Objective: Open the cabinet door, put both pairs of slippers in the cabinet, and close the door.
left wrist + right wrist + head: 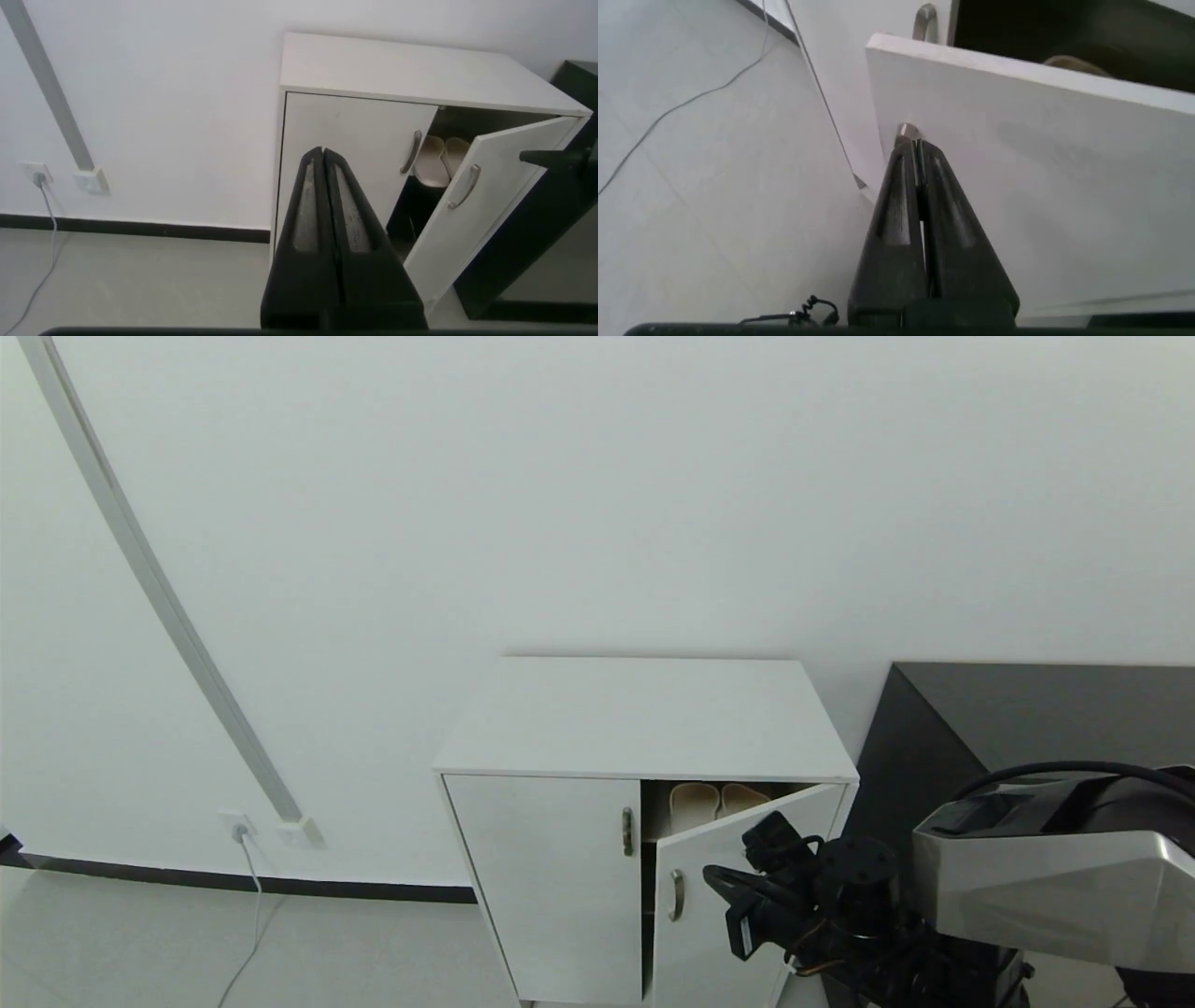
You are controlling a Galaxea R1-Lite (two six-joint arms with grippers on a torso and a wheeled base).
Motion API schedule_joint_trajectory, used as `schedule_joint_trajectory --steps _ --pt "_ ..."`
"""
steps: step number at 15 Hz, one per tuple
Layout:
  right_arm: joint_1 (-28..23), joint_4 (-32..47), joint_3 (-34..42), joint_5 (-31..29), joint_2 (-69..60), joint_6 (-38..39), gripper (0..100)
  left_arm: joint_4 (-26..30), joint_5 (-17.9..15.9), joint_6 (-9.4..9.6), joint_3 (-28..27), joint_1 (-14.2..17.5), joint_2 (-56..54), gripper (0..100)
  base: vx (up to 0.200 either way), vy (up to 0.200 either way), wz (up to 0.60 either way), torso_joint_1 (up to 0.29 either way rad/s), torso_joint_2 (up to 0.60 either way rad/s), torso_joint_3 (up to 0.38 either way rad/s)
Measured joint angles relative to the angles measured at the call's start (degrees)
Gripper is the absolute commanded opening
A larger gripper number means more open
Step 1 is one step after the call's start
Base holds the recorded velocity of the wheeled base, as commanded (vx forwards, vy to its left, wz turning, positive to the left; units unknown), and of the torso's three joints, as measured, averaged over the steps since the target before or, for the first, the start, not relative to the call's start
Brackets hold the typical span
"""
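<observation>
The white cabinet (pixel 644 719) stands against the wall. Its left door (pixel 546 877) is closed and its right door (pixel 719 933) stands partly ajar. A pair of beige slippers (pixel 717 802) lies on a shelf inside, seen through the gap, and also appears in the left wrist view (pixel 443 159). My right gripper (pixel 913 151) is shut, its tips against the outer face of the ajar door (pixel 1046 159) beside the metal handle (pixel 906 131). In the head view this gripper (pixel 717 877) sits just right of the handle (pixel 676 895). My left gripper (pixel 323 155) is shut on nothing, held back from the cabinet (pixel 420 65).
A black unit (pixel 1027 709) stands right of the cabinet. A wall socket with a trailing cable (pixel 240 828) and a slanted white conduit (pixel 159 588) are on the left. Open tiled floor (pixel 280 952) lies left of the cabinet.
</observation>
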Motion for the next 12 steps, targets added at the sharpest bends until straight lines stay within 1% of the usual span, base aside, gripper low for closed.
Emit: schedule_joint_trajectory --steps 4,5,7,12 --pt "-1.27 0.06 -3.41 -0.11 2.58 0.11 0 0.0 0.0 0.0 0.0 0.0 0.0 0 0.0 0.0 0.0 0.0 0.0 0.0" --pt "-1.5 1.12 -4.35 -0.69 2.94 0.11 0 0.0 0.0 0.0 0.0 0.0 0.0 0 0.0 0.0 0.0 0.0 0.0 0.0" --pt "-1.83 4.71 -7.77 -3.93 3.58 0.11 0 0.0 0.0 0.07 0.0 0.0 0.0 0 0.0 0.0 0.0 0.0 0.0 0.0" --pt "-2.71 11.89 -15.1 -6.86 5.07 0.09 0 0.0 0.0 0.11 0.0 0.0 0.0 0 0.0 0.0 0.0 0.0 0.0 0.0"
